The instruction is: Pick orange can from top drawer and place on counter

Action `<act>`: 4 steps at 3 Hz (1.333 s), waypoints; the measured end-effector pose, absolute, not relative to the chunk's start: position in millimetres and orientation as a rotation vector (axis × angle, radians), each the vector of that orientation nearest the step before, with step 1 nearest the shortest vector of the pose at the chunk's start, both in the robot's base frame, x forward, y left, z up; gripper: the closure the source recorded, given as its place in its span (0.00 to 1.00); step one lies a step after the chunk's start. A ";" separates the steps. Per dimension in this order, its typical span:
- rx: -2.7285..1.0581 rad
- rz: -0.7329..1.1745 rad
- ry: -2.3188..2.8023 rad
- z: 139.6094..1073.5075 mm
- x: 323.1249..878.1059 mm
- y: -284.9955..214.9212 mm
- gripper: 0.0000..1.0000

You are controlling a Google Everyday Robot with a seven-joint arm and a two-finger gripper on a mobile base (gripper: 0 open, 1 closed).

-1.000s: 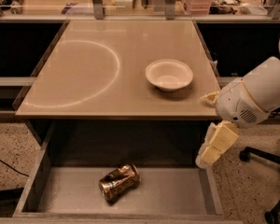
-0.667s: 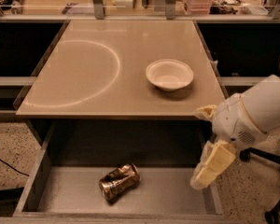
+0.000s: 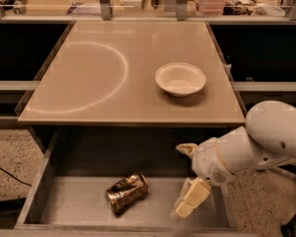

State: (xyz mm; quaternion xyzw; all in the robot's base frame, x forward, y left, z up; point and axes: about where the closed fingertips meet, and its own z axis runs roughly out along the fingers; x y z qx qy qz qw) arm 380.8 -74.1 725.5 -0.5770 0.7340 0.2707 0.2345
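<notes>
The orange can, crushed and copper-coloured, lies on its side on the floor of the open top drawer, a little left of the middle. My gripper is open inside the drawer's right part, just to the right of the can and apart from it. One cream finger is up near the counter's front edge, and the other is low by the drawer floor. The beige counter with its white ring mark lies above the drawer.
A white bowl stands on the counter's right half. The white arm reaches in from the right. Cluttered shelves run along the back. Speckled floor shows on both sides of the drawer.
My arm has swung left and down, carrying the gripper from outside the drawer's right wall into the drawer, closer to the can. The can and bowl have not moved.
</notes>
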 end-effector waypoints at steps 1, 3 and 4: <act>-1.577 0.757 2.015 719.0 383.6 -72.3 0.00; -1.454 0.720 2.074 695.6 382.3 -81.3 0.00; -1.467 0.686 2.031 676.4 409.0 -64.1 0.00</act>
